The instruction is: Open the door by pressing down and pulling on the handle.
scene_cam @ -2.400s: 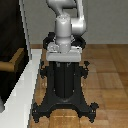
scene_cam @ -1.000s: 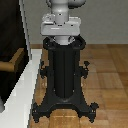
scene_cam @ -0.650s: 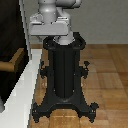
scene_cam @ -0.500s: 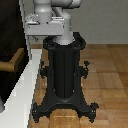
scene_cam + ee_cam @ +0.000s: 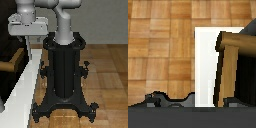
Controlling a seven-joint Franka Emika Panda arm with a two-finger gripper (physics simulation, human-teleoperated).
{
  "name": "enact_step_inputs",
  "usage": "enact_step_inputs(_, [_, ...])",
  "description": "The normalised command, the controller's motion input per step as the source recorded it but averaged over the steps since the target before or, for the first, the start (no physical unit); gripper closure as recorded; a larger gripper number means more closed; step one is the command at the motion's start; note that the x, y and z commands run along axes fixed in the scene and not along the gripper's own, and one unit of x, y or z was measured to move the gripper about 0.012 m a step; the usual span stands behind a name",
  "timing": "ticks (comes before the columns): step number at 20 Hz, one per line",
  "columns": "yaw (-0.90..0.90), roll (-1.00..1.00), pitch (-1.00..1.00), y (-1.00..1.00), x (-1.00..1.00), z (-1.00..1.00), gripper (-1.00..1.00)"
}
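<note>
The door is a very dark panel at the exterior view's left, bordered by a white frame. The handle, a short brown wooden lever, sticks out from the panel. My grey gripper hangs fingers down, above the handle and to the exterior view's right of it, over the white frame and not touching the handle. Both fingers show, set wide apart, so the jaws are open. In the wrist view the handle lies below me, beside the frame, over the dark panel.
The black robot pedestal with its spread feet stands on the wooden floor, right beside the white frame. Part of a pedestal foot shows in the wrist view.
My gripper has swung from over the pedestal toward the exterior view's left, ending above the door frame near the handle.
</note>
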Motion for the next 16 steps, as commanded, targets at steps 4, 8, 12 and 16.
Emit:
enact_step_inputs(4, [0.00, 0.00, 0.00, -0.50, 0.00, 0.00, -1.00])
enact_step_inputs(8, [-0.11, 0.00, 0.00, 0.00, 0.00, 0.00, -1.00])
enact_step_inputs(12, [-0.08, 0.00, 0.00, 0.00, 0.00, 0.00, -1.00])
enact_step_inputs(16, [0.00, 0.00, 0.00, 0.00, 0.00, 0.00, -1.00])
